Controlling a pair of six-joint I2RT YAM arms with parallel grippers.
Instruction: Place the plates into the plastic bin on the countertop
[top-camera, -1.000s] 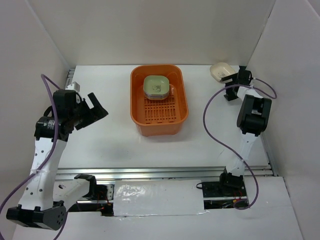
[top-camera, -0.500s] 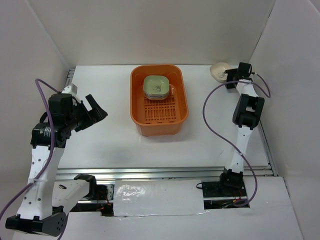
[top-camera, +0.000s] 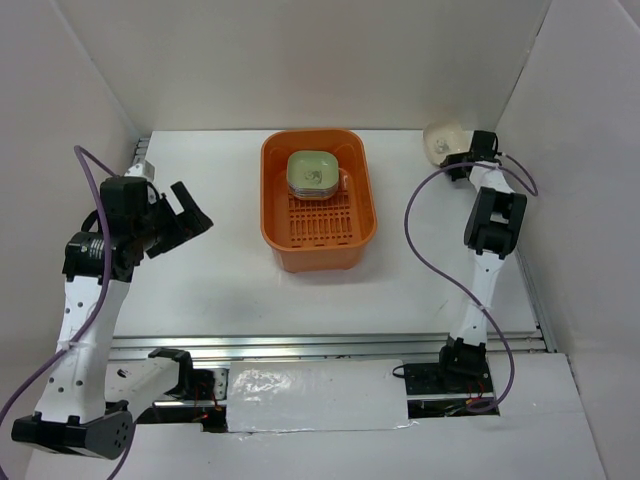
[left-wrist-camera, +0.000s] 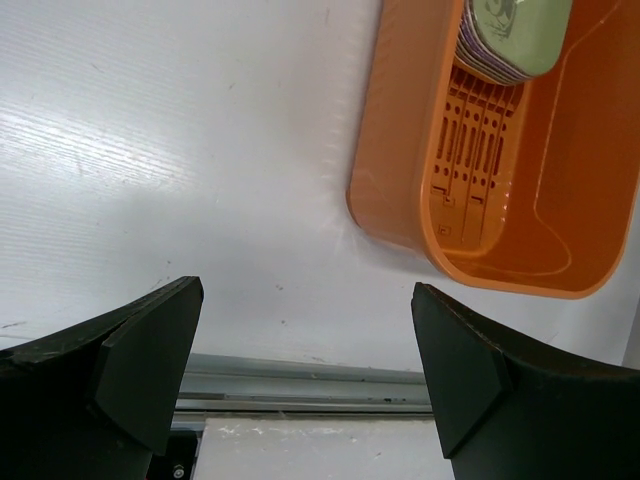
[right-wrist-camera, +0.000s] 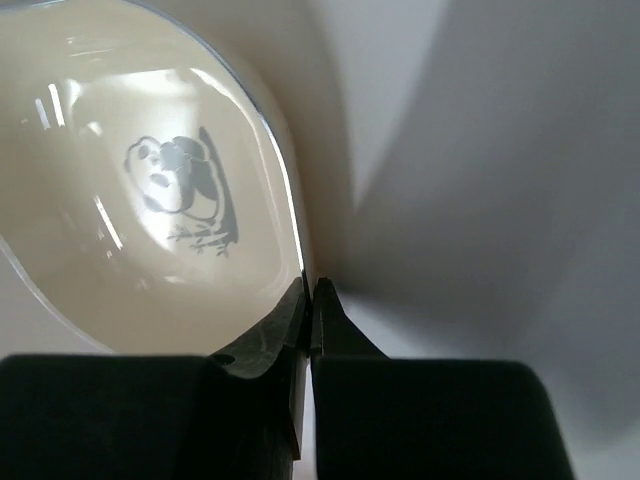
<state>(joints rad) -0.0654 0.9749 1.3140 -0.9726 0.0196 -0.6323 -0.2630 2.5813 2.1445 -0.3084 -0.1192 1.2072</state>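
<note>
Over the last second the cream plate (top-camera: 440, 140) has hardly shifted in the far right corner, while the right end effector (top-camera: 462, 160) has reached in to it and closed.

From the wrist view, the fingers (right-wrist-camera: 262, 352) are pressed together at the plate's (right-wrist-camera: 150, 200) near rim, right of its little dark print. That looks like an edge pinch. It makes sense for a dish this shallow, since the rim is the only part that gives a hold. The walls (top-camera: 520, 90) meet just behind the plate, so I judge the arm has to lift it clear and draw back before it swings left.

Well apart to the left, the bin (top-camera: 268, 200) sits in the middle of the tabletop (top-camera: 220, 270). A stack (top-camera: 311, 172) of plates, green on top, fills its far end, and the near slotted floor is bare. The bare part seems the likely place for this one.

Further left, the left end effector (top-camera: 185, 215) hangs above the tabletop with its jaws wide apart and nothing between them. Its camera shows the bin (left-wrist-camera: 400, 215) off to one side. It looks to be keeping out of the way.
</note>
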